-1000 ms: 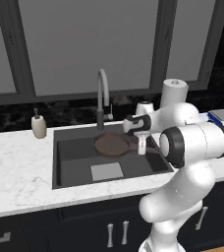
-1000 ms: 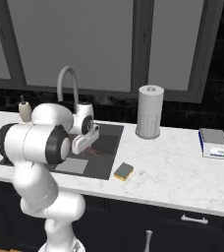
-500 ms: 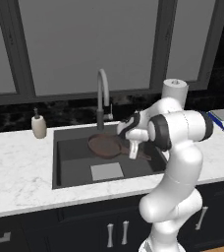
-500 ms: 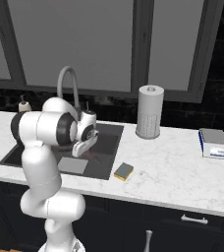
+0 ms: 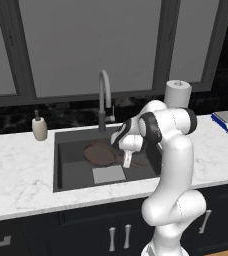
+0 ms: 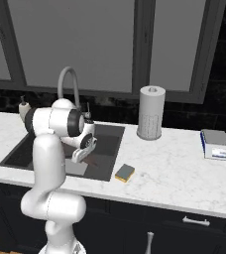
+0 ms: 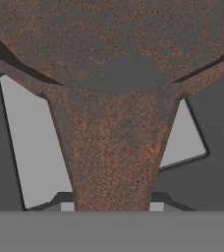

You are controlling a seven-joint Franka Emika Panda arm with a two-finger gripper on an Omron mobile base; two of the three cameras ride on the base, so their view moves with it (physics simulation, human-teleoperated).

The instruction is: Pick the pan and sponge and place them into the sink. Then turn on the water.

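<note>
Your gripper (image 5: 127,161) hangs inside the sink (image 5: 66,170), pointing down from the bent wrist, and its jaws are pinched on the handle of the pan (image 5: 100,152). In the hand view that handle runs straight up from between the two finger tips and widens into the rusty brown body of the pan (image 7: 114,59), so the pan lies directly ahead of the gripper (image 7: 111,206), touching it. From the left base view, the round pan sits low in the sink basin, toward the faucet side, with its handle reaching out to the gripper; whether the pan's bottom rests on the basin floor or hovers just above it, you cannot tell. The light grey square patch (image 5: 108,174) on the sink floor lies just in front of the pan, and it shows on both sides of the handle in the hand view. The sponge (image 6: 125,172) lies on the white marble table (image 6: 174,168), just beside the sink's front right corner and apart from the gripper (image 6: 80,155). The faucet (image 5: 104,100) stands behind the sink at its back rim. A soap bottle (image 5: 39,128) stands on the table left of the sink, a paper towel roll (image 6: 150,113) stands behind and to the right of the sink, and a book (image 6: 215,145) lies well apart from the sink on the far right.
</note>
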